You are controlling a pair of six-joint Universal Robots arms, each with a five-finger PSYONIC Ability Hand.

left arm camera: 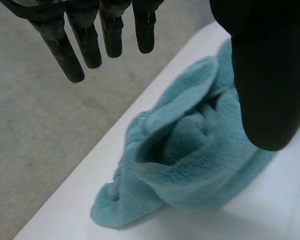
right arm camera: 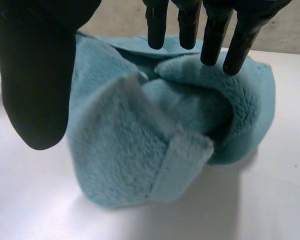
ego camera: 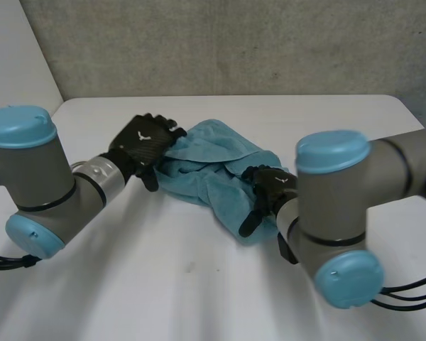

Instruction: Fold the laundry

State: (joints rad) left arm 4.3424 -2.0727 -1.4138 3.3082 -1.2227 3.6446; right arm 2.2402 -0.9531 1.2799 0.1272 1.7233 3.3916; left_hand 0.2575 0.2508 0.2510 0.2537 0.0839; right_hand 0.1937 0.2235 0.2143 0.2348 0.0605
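A crumpled teal towel (ego camera: pixel 213 167) lies bunched in the middle of the white table (ego camera: pixel 163 284). My left hand (ego camera: pixel 143 142) hovers at the towel's left end, fingers (left arm camera: pixel 90 42) straight and apart from the thumb (left arm camera: pixel 270 90), with the towel (left arm camera: pixel 190 160) below the palm and nothing held. My right hand (ego camera: pixel 270 188) sits at the towel's right end. Its fingers (right arm camera: pixel 215 35) slant forward over the heaped towel (right arm camera: pixel 155 150), thumb (right arm camera: pixel 35 85) spread wide, gripping nothing.
The table's far edge (ego camera: pixel 234 97) runs close behind the towel, with grey floor (left arm camera: pixel 35 130) beyond it. Both grey arms with light-blue caps (ego camera: pixel 334 153) reach in from the near corners. Bare tabletop lies in front of the towel.
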